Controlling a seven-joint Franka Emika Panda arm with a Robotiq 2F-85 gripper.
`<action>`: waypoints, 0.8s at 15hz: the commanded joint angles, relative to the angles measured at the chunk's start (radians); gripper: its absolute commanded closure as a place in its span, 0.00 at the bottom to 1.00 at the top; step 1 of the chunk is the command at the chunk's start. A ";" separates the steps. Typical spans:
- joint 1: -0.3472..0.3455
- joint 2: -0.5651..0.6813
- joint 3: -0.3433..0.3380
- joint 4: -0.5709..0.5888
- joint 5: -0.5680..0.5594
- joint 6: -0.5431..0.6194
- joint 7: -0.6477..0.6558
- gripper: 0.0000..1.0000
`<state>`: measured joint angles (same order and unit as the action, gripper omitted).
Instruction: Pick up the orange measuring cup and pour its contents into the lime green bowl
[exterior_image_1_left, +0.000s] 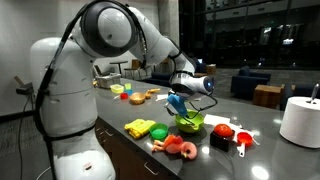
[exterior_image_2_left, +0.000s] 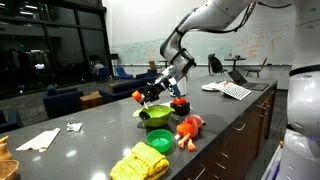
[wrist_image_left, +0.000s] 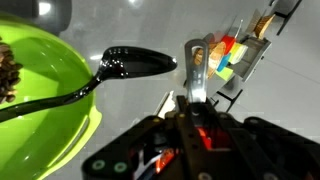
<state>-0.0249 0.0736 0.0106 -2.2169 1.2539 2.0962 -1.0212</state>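
One step in hand: the pour is judged to be just beginning; the cup is carried over the bowl and is not clearly tipped.
Gripper: the gripper (exterior_image_2_left: 152, 92) is seen at mid-frame in an exterior view, drawn narrow on the cup's handle as far as can be told; in the wrist view only one finger is made out plainly.
Cup: the orange measuring cup (exterior_image_2_left: 138, 97) is held clear of the counter (exterior_image_2_left: 90, 140), just left of the fingertips and above the bowl's left rim.
Bowl: the lime green bowl (exterior_image_2_left: 155, 115) is set on the counter directly below the gripper; in the wrist view it fills the left of the frame.
Contents: whether anything is in the cup cannot be told.
Dark shape: a spoon-shaped dark patch (wrist_image_left: 140, 62) is seen at the bowl's rim; it is a black spoon, not a shadow.
Neighbour: the red long-handled cup (exterior_image_1_left: 240, 140) lies at lower right, apart from the bowl.
Next move: a roll of the wrist is called for, with the cup's mouth brought over the bowl's middle so nothing is spilled past the rim.
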 joint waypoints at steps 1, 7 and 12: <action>-0.015 -0.037 -0.021 -0.051 0.123 -0.064 -0.117 0.96; -0.017 -0.028 -0.044 -0.081 0.314 -0.164 -0.246 0.96; -0.024 -0.020 -0.064 -0.129 0.464 -0.279 -0.371 0.96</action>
<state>-0.0332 0.0739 -0.0436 -2.2967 1.6407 1.8881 -1.3179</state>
